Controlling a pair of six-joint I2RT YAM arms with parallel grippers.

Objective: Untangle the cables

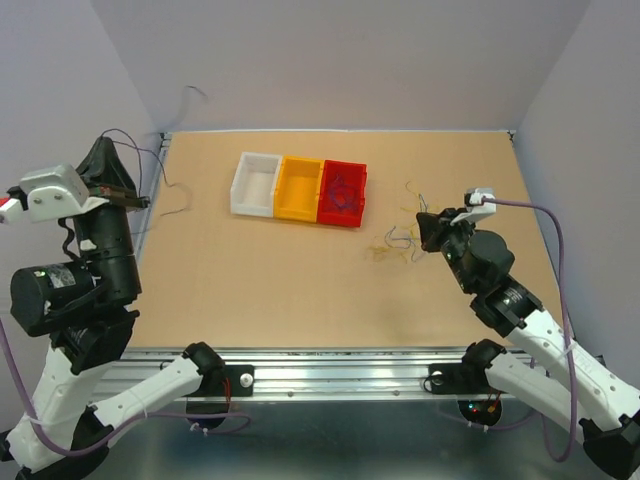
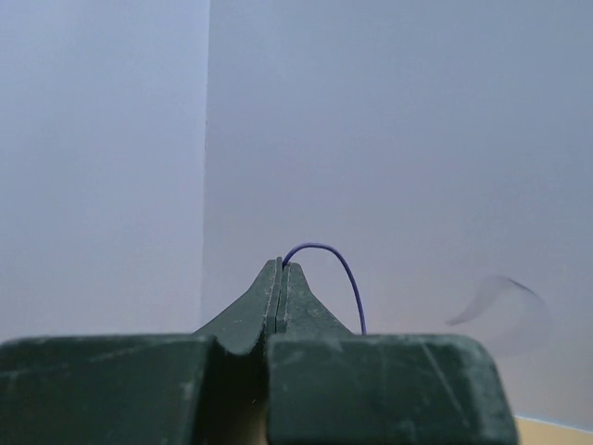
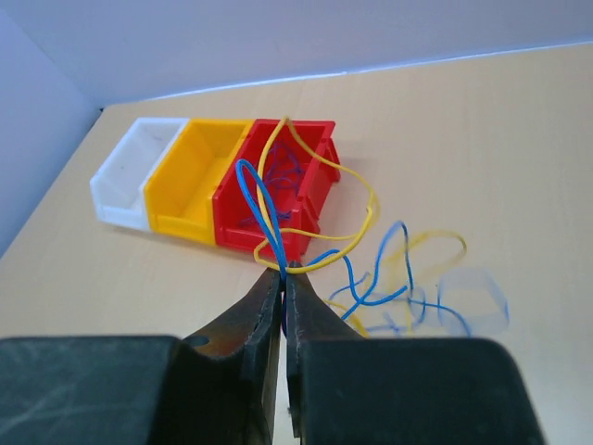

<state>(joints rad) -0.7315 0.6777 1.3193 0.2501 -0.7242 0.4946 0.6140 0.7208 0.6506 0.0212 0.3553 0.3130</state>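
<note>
One tan tabletop (image 1: 250,290) carries three bins (image 1: 298,188) in a row near its far edge, white, yellow and red. The right gripper (image 3: 281,273) is pinched on thin blue and yellow cables (image 1: 395,240), which loop up from a loose tangle to the right of the red bin. The left gripper (image 2: 281,264), raised over the left edge, clamps one purple cable (image 2: 320,246).

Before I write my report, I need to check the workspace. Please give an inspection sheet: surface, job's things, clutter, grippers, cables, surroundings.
surface: tan table, flat.
job's things: thin wires, yellow and blue, tangled on the table beside the red bin; more wires lie inside that bin.
clutter: white bin and yellow bin, in a row with the red one; nothing seen inside them.
grippers: left gripper shut on a purple wire, facing the wall; right gripper shut on strands of the thin wires.
cables: lavender arm cable along the right arm.
surroundings: pale walls.
</note>
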